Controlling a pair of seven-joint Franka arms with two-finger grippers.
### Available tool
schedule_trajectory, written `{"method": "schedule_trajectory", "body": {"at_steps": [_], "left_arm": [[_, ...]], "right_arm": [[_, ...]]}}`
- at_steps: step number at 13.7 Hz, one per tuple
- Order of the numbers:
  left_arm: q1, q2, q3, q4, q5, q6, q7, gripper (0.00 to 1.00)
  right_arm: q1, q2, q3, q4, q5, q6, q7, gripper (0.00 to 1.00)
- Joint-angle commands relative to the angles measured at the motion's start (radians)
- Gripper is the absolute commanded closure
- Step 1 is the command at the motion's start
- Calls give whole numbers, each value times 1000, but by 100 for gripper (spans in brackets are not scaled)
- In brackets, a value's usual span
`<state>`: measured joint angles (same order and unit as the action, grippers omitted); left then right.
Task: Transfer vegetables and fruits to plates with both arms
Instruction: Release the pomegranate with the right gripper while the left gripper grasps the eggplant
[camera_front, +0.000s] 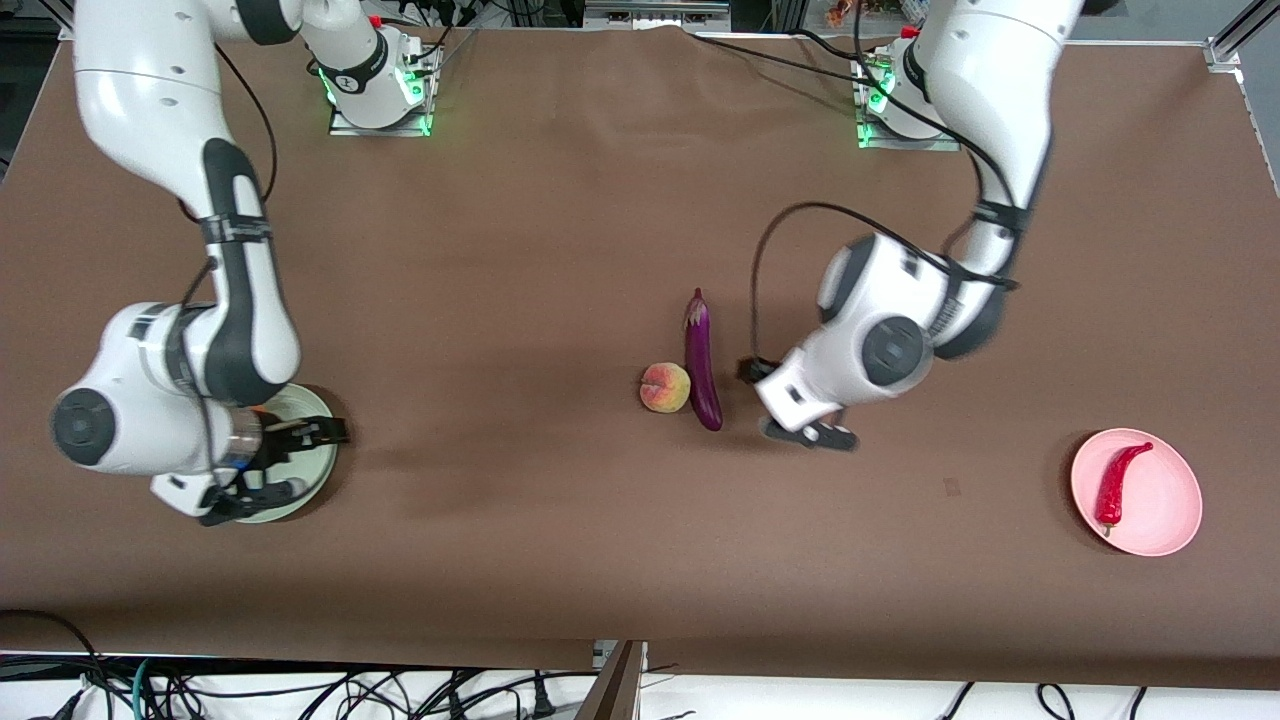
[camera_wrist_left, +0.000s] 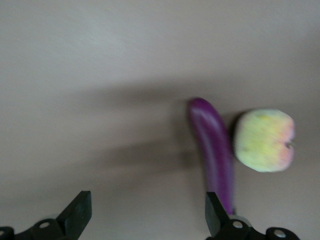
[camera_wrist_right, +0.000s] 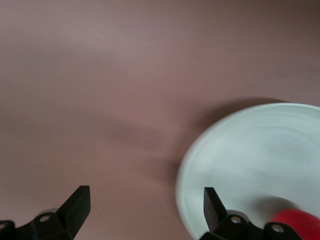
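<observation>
You had the red chili pepper lying in the pale pink plate nearest the front camera, at the left arm's end of the brown desk. At the right arm's end, a little farther from the camera, the pale green plate sat under the right tool, which hung over the plate's rim with its fingers spread wide and nothing between them. In the right wrist view the pomegranate showed as a red patch on that plate, partly hidden by the tool.

Farther back, near the middle of the desk, the left tool hovered low just beside the eggplant, fingers wide apart and empty. In the left wrist view the tool had one finger in front of the eggplant. The peach lay against the eggplant on the side toward the right arm, the two appearing to touch. The eggplant's cap pointed toward the robots' bases.
</observation>
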<state>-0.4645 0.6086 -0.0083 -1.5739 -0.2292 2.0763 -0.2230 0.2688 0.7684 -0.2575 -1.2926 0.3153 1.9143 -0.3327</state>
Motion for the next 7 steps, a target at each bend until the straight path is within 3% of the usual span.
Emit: {"method": "schedule_trajectory", "body": {"at_steps": [1, 3, 5, 6, 7], "left_arm": [[-144, -121, 18, -289, -18, 262, -109, 0], [-203, -95, 19, -369, -13, 428, -154, 0], [-218, -35, 18, -373, -13, 525, -162, 0], [-235, -12, 19, -374, -12, 572, -162, 9], [-230, -7, 21, -374, -12, 588, -150, 50]], "right_arm": [[24, -3, -5, -1, 114, -18, 34, 0], [36, -1, 4, -7, 142, -17, 43, 0], [59, 3, 9, -5, 140, -11, 125, 0], [87, 3, 9, -5, 140, -2, 164, 0], [125, 8, 9, -5, 136, 0, 205, 0]]}}
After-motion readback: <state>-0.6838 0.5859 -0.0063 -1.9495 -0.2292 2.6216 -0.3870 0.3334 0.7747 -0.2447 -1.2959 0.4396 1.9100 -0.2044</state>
